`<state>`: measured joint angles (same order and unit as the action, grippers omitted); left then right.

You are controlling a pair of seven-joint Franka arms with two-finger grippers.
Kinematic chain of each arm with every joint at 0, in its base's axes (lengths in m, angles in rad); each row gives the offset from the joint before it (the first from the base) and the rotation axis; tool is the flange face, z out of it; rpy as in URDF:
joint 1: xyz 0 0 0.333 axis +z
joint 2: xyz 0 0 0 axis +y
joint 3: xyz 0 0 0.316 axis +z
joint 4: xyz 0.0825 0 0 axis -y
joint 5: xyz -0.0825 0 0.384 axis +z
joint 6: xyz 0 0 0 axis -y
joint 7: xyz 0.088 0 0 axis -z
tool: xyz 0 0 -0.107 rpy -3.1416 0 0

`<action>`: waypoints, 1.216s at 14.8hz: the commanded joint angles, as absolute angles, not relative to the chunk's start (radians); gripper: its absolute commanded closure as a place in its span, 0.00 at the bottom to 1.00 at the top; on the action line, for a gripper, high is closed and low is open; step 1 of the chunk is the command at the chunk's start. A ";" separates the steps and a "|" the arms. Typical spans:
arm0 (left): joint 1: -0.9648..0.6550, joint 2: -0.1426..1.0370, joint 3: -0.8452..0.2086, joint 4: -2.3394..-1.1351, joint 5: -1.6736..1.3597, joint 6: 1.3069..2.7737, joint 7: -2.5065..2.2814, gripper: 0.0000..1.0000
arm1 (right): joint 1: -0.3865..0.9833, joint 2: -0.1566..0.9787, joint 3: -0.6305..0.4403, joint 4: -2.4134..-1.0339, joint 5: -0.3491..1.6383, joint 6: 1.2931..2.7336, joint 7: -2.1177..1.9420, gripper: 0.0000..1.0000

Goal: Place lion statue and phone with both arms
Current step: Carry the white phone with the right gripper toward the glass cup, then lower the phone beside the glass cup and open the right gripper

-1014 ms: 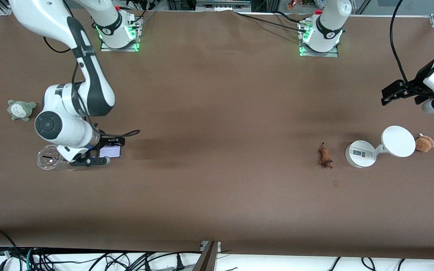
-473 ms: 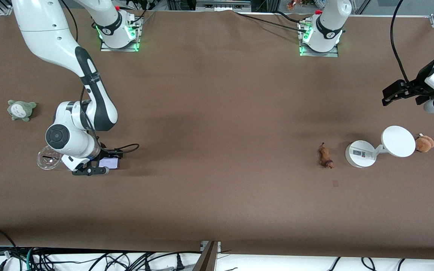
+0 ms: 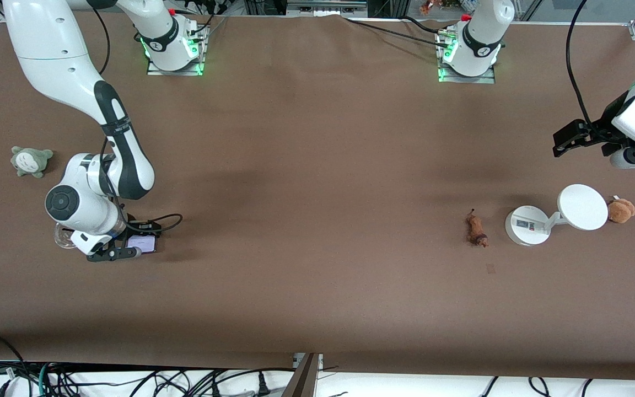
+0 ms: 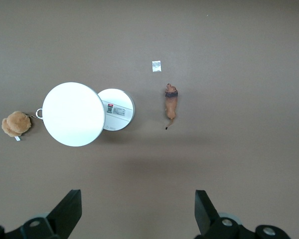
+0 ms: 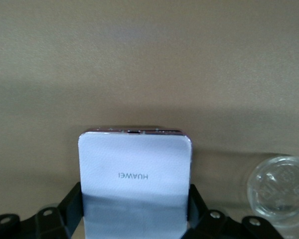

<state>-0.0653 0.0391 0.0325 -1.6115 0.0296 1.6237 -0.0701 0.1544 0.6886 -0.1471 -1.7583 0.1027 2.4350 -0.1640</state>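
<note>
I have the right gripper (image 3: pixel 130 245) low over the desk (image 3: pixel 317 165) at the right arm's end, and its fingers (image 5: pixel 72 201) are clamped on the two side edges of the phone (image 5: pixel 135 181), which stands between them with its pale back toward the right wrist camera. A clear glass cup (image 5: pixel 280 189) stands just beside this grasp, so I judge that any sideways move there could knock it. The lion statue (image 3: pixel 477 230) lies flat on the desk toward the left arm's end, just beside the white round-based stand (image 3: pixel 528 225) but apart from it. The left gripper (image 3: pixel 568 138) hangs in the air with its fingers (image 4: pixel 70 211) spread wide and nothing between them. On the front view's clock face the statue is at about 7 o'clock from this gripper (well apart, I think). Its long axis runs about 12 to 6 o'clock there, the darker end at 6 and the thin tail at 12. In my judgement the left arm must come down over the statue and close across the narrow body, not along it. The brown plush toy (image 3: pixel 620 210) sits next to the stand's disc, farther toward the left arm's end of the desk.
</note>
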 commanded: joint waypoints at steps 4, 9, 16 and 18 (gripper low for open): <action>-0.064 0.048 0.034 -1.603 0.046 1.628 -0.067 0.00 | 0.138 0.703 -0.133 -1.750 0.124 2.465 -0.195 0.86; -0.067 0.048 0.032 -1.603 0.044 1.628 -0.067 0.00 | 0.137 0.703 -0.133 -1.749 0.126 2.467 -0.193 0.00; -0.067 0.048 0.032 -1.603 0.038 1.626 -0.068 0.00 | 0.143 0.629 -0.135 -1.740 0.126 2.372 -0.196 0.00; -0.066 0.048 0.032 -1.603 0.035 1.626 -0.067 0.00 | 0.143 0.574 -0.135 -1.720 0.126 2.275 -0.192 0.00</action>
